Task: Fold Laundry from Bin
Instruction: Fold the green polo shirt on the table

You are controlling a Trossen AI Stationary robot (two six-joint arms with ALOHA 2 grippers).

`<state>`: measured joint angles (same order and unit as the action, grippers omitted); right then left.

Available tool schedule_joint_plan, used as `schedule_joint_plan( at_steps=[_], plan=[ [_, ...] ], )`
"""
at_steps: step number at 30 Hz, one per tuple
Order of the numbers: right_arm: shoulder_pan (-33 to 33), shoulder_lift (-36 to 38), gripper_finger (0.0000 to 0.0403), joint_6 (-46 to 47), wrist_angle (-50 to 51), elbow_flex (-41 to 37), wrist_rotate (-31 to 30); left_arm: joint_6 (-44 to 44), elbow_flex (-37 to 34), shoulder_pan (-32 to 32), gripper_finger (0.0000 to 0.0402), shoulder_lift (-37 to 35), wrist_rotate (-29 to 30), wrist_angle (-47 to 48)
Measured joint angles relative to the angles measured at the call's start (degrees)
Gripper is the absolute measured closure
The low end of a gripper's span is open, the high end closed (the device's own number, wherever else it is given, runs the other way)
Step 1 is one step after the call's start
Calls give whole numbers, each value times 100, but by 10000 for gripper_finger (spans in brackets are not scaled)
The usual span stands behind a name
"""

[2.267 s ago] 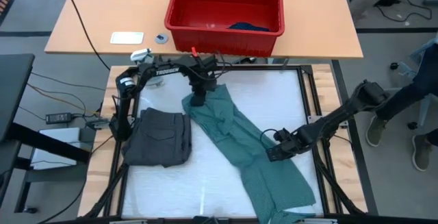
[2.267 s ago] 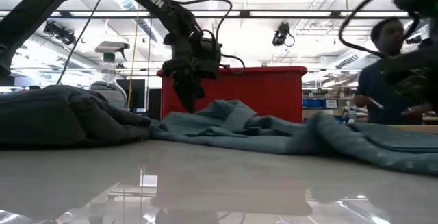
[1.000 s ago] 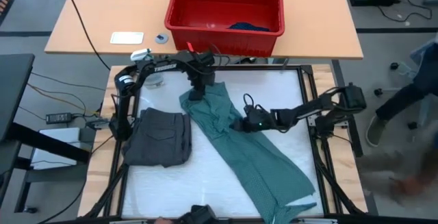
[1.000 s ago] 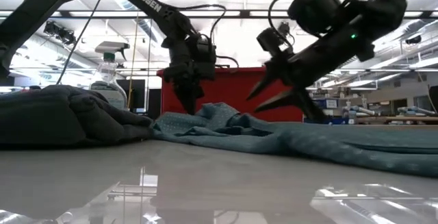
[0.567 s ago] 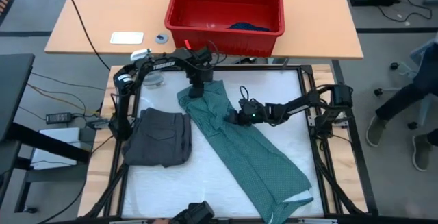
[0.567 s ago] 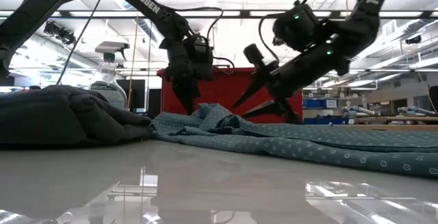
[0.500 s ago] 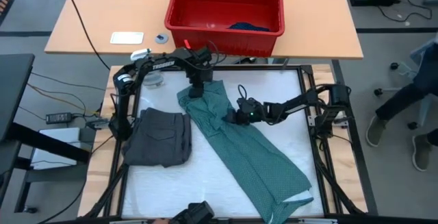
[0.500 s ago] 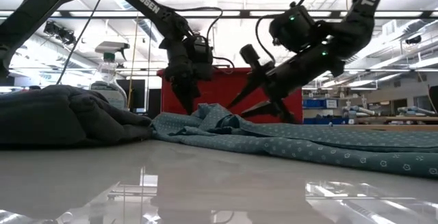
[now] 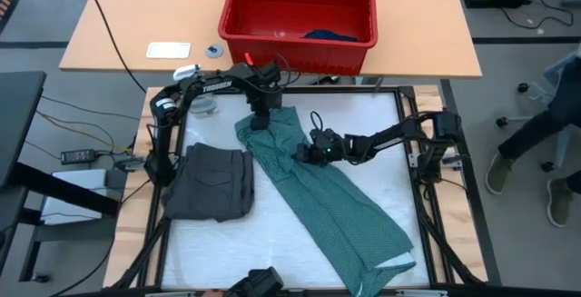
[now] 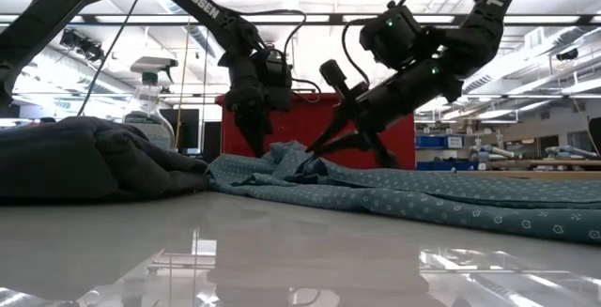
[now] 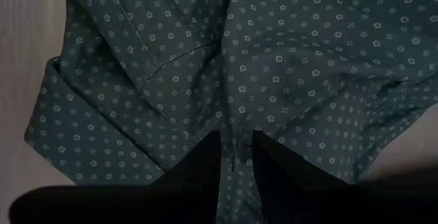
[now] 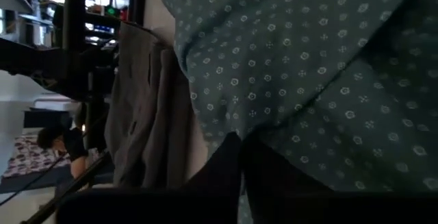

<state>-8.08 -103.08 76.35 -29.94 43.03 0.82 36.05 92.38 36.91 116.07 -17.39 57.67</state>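
- The white table top [image 9: 381,143] is being covered along a diagonal by the teal-green dotted trousers, which are being stretched from the near right corner up toward the far middle of the work surface.
- A dark grey piece [image 9: 211,182] is lying folded on the near left part of the table, just beside the trousers and not being touched by either arm.
- The right gripper [image 9: 302,153] is being held low over the middle of the trousers, near their right edge; its fingers [image 12: 233,157] are being pressed together on a pinch of the dotted cloth.
- In the low view the right gripper [image 10: 315,147] is being pointed down into a raised bunch of the trousers.
- The left gripper [image 9: 260,122] is being kept at the far end of the trousers, close to the table's far edge; its fingers [image 11: 205,159] are being held slightly apart with no fold of the dotted cloth [image 11: 274,66] caught in the narrow gap between them.
- Beyond the work surface, the red bin [image 9: 241,38] is standing on a wooden table [image 9: 136,15], with a dark blue piece [image 9: 329,35] lying inside it.
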Motion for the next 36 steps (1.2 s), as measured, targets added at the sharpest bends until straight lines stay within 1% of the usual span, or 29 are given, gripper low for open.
schedule_joint_plan(
  at_steps=[2, 6, 8, 12, 18, 21, 24, 27, 32, 36],
  plan=[
    [-11, 134, 395, -97, 177, 0, 41, 6, 0, 0, 313, 0, 56, -1],
    [-64, 408, 382, -185, 524, -2, 241, 20, 0, 0, 313, 2, 98, 0],
    [-142, 547, 382, -242, 555, -2, 475, 49, 0, 0, 313, 2, 98, 2],
    [-378, 783, 396, -292, 701, -2, 1081, 122, 0, 0, 315, 2, 98, 8],
    [-797, 1179, 394, -271, 1511, -2, 1899, 212, 0, 0, 323, 2, 96, 7],
    [-983, 1342, 395, -421, 1952, -2, 2228, 213, 0, -17, 324, 2, 95, 80],
    [-1096, 1471, 395, -590, 2368, 0, 2398, 210, 0, -76, 324, 4, 94, 283],
    [-1136, 1413, 395, -793, 2677, 0, 2537, 209, 0, -193, 324, 4, 80, 487],
    [-911, 1084, 395, -1004, 2430, 33, 2619, -56, 0, -313, 324, -55, 30, 393],
    [-737, 814, 394, -1155, 2405, 361, 2418, -223, 2, -273, 324, -315, -33, 255]
  ],
)
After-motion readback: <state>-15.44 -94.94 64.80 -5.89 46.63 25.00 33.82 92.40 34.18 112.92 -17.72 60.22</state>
